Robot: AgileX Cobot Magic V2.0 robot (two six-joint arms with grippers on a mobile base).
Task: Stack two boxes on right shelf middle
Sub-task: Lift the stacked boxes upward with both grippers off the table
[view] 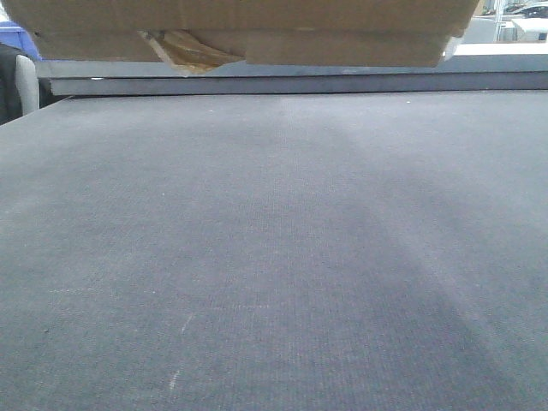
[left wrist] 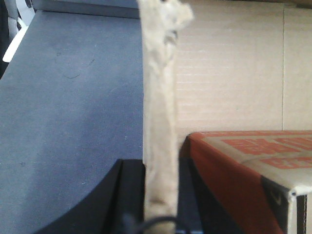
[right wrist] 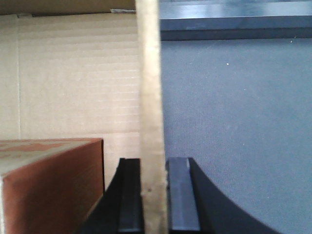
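Observation:
A brown cardboard box (view: pixel 257 30) with torn yellowish tape on its underside hangs at the top of the front view, lifted above the matte dark grey surface (view: pixel 274 257). My left gripper (left wrist: pixel 159 165) is shut on the box's left wall edge (left wrist: pixel 158 97), one finger inside and one outside. My right gripper (right wrist: pixel 154 163) is shut on the right wall edge (right wrist: pixel 148 87) in the same way. The box's inner wall shows in the left wrist view (left wrist: pixel 229 73) and the right wrist view (right wrist: pixel 73 78). The second box and the steel shelf are out of view.
A red-printed carton (left wrist: pixel 243 165) lies inside the held box and also shows in the right wrist view (right wrist: pixel 48 180). A dark grey ledge (view: pixel 300 81) runs along the back of the surface. A blue bin (view: pixel 17 38) stands at the far left.

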